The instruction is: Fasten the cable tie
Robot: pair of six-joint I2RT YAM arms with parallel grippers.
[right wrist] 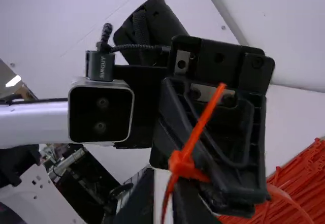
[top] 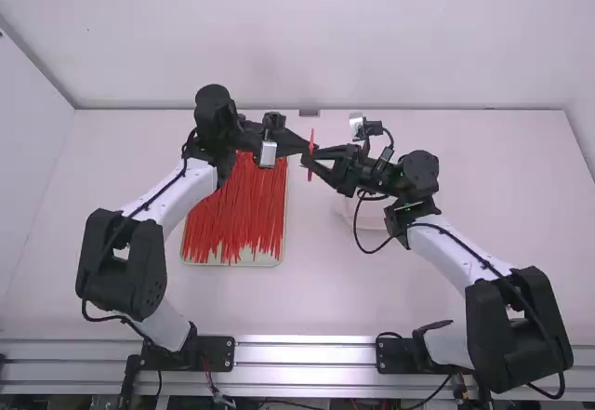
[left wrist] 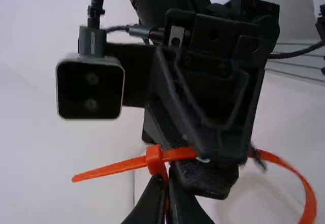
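Spare ties [top: 237, 213]: a red heap lying on the table [top: 493, 164], beside the left arm.
Right gripper [top: 318, 165]: lifted above the table's middle, fingers slightly apart and opening around the strap of the cable tie [left wrist: 175, 154].
Left gripper [top: 302, 148]: opposite it, pinching the tie just below its head [left wrist: 155, 159].
Progress: the tail [left wrist: 101, 170] is already through the head, but the loop [left wrist: 307, 196] is wide; I judge that pulling it tight remains.
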